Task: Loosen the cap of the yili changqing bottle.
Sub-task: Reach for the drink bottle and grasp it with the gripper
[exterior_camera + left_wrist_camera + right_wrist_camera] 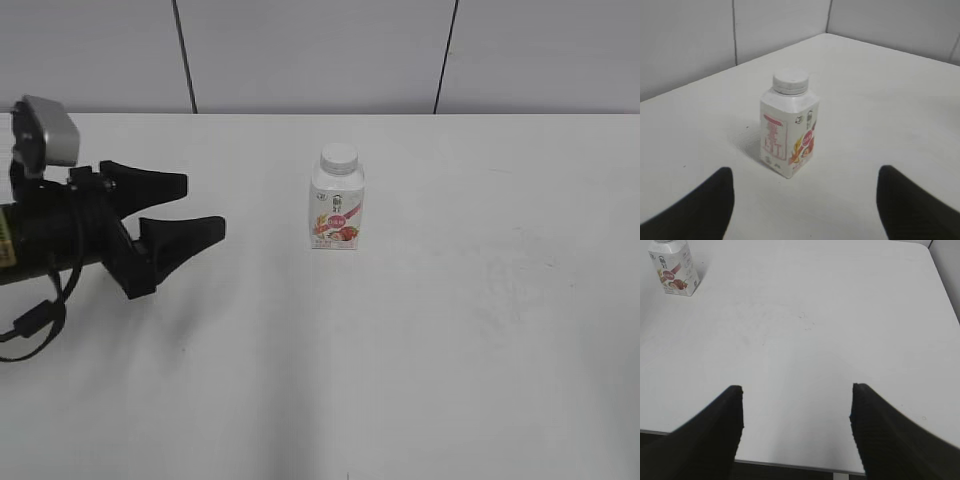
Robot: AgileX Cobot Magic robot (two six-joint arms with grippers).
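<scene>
The yili changqing bottle (337, 210) stands upright near the middle of the white table, its white cap (339, 156) on the neck. In the left wrist view the bottle (789, 132) and cap (790, 81) sit ahead of my left gripper (805, 172). That left gripper (203, 205) hovers open to the left of the bottle, well apart from it, with nothing between its fingers. My right gripper (797, 388) is open and empty over the table's near edge. From there the bottle (674, 267) appears far off at upper left.
The white table (470, 300) stretches around the bottle with nothing else on it. A grey panelled wall (320, 50) rises behind the far edge. The table's near edge (790, 465) shows under the right gripper.
</scene>
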